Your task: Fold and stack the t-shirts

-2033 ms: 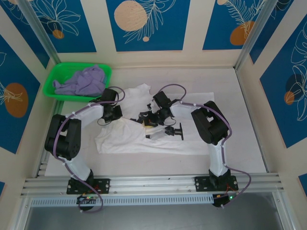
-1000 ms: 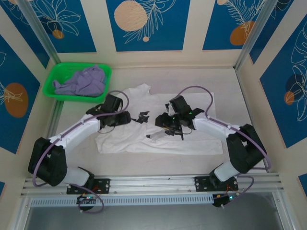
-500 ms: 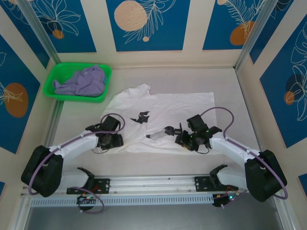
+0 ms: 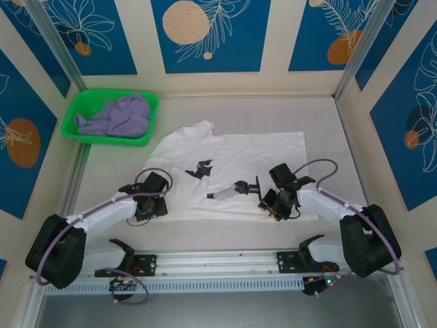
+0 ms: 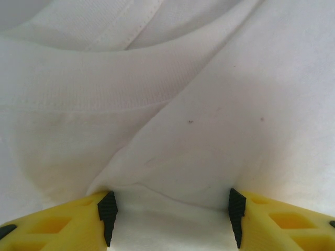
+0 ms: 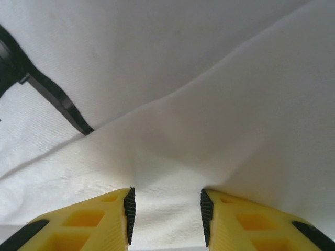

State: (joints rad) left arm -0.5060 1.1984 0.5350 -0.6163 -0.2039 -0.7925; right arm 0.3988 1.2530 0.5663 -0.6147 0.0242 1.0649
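Note:
The white t-shirt [image 4: 263,154] lies spread flat across the middle of the table, its black-and-grey print [image 4: 201,167] facing up. My left gripper [image 4: 151,206] sits low at the shirt's near left edge. In the left wrist view it [image 5: 170,209] is open, with a ridge of white cloth [image 5: 172,130] lying between its fingers. My right gripper [image 4: 276,205] is at the near right edge. In the right wrist view it [image 6: 166,215] is open too, straddling a fold of cloth [image 6: 172,157]. The lavender t-shirt [image 4: 116,116] is bunched in the basket.
The green plastic basket [image 4: 72,130] stands at the back left corner. Bare table [image 4: 341,137] lies right of the shirt. The aluminium rail [image 4: 218,258] with both arm bases runs along the near edge.
Both grippers have drawn back from the middle of the shirt toward its near edge and sunk low. The shirt now lies flatter, with the print uncovered.

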